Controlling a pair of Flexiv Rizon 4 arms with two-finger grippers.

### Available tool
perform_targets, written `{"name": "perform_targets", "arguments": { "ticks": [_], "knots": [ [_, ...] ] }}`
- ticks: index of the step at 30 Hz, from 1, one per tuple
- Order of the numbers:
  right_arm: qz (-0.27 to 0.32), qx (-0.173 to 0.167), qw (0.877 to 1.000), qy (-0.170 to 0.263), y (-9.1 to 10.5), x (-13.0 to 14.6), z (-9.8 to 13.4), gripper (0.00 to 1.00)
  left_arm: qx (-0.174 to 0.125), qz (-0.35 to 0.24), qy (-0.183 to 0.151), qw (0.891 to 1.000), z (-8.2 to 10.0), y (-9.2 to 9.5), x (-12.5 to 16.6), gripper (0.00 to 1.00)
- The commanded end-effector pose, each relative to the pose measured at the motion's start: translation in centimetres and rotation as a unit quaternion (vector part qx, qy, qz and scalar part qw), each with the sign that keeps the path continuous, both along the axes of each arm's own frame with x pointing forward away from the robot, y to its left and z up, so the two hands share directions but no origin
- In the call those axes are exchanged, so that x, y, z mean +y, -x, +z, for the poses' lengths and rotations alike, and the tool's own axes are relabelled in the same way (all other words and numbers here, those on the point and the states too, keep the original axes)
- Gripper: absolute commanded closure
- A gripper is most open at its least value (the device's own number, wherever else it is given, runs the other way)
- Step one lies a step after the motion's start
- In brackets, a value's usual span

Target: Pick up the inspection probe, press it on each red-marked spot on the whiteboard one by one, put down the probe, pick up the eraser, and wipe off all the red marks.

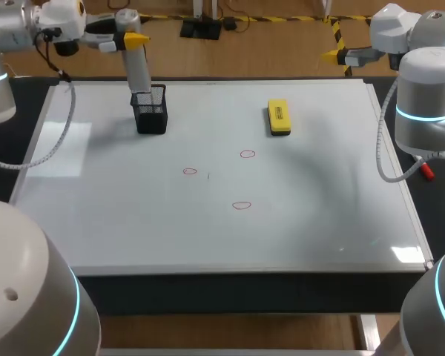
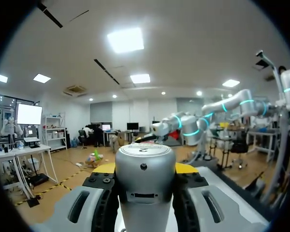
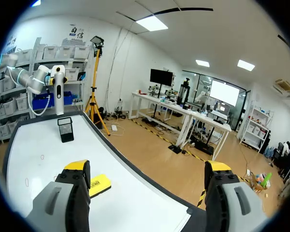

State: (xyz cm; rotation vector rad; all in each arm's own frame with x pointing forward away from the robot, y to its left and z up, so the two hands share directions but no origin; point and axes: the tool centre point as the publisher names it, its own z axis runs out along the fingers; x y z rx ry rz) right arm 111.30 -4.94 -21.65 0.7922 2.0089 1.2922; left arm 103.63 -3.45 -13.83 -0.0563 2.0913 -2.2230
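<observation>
Gripped upright over the holder (image 1: pixel 151 113): inspection probe (image 1: pixel 138 70), far left of the whiteboard (image 1: pixel 208 245).
Nearest, three red marks (image 1: pixel 241 205) unwiped mid-board; farther on, yellow eraser (image 1: pixel 279 117) lying flat, well apart from the black mesh holder. Lower end of the probe at the mesh rim, hard to tell whether inside; left gripper (image 1: pixel 136 43) clamped on its upper part, yellow tips mostly covered by its barrel in the wrist view. Beyond the far right corner, right gripper (image 3: pixel 147 174) spread wide, holding nothing.

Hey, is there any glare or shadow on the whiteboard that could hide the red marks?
Head view: a bright glare patch lies on the left part of the whiteboard and a small one by its near right corner, both clear of the three red marks; a soft shadow falls beside the pen holder. Right wrist view: the board looks evenly lit, no glare on it.
</observation>
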Motion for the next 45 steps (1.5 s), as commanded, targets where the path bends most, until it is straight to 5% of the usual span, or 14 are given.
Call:
{"name": "perform_targets", "arguments": {
  "ticks": [1,17,30,45],
  "knots": [
    [0.0,0.001,1.0,0.0,0.0,0.0,0.0,0.0,0.0,0.053,0.002,0.999,0.0,2.5,-0.1,1.0],
    [0.0,0.001,1.0,0.0,0.0,0.0,0.0,0.0,-0.016,0.078,-0.015,0.997,-2.9,7.1,0.9,1.0],
    [0.0,0.001,1.0,0.0,0.0,0.0,0.0,0.0,-0.001,0.082,-0.022,0.996,-6.1,7.5,2.9,1.0],
    [0.0,0.001,1.0,0.0,0.0,0.0,0.0,0.0,0.013,0.099,-0.021,0.995,-6.9,7.9,4.4,1.0]
  ]
}}
